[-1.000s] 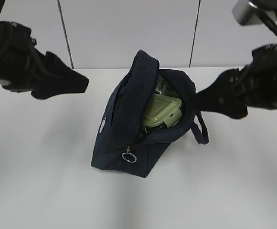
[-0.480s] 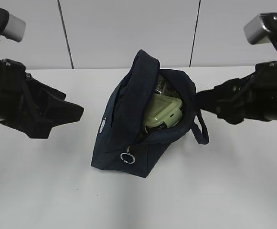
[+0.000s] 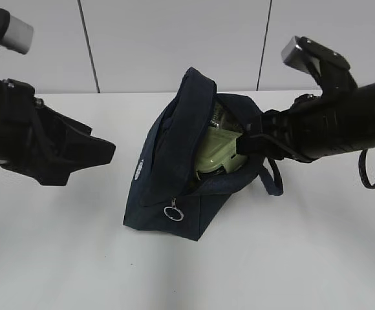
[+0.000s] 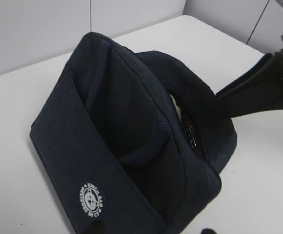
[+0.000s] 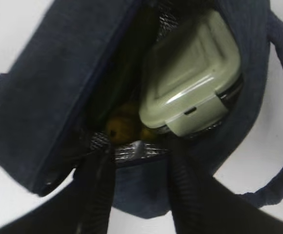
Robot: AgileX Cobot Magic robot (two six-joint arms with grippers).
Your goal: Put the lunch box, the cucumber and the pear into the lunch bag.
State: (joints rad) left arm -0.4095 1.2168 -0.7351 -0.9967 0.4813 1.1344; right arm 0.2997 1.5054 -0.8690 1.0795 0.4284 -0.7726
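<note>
Navy fabric lunch bag (image 3: 174, 174) looked soft, best gripped at its rim; right gripper (image 5: 139, 161) partly closed at the rim, left gripper's (image 3: 103, 150) state indeterminable.

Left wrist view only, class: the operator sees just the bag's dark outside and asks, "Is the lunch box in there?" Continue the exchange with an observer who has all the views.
Observer: Yes. The right wrist view shows the lunch box inside the bag, its green lid facing the opening.
Operator: And the pear?
Observer: Something yellow, likely the pear, lies deeper in, beside the box.
Operator: Where is the right gripper?
Observer: The right gripper is at the bag's opening, its fingers apart on either side of the silver-lined rim.
</note>
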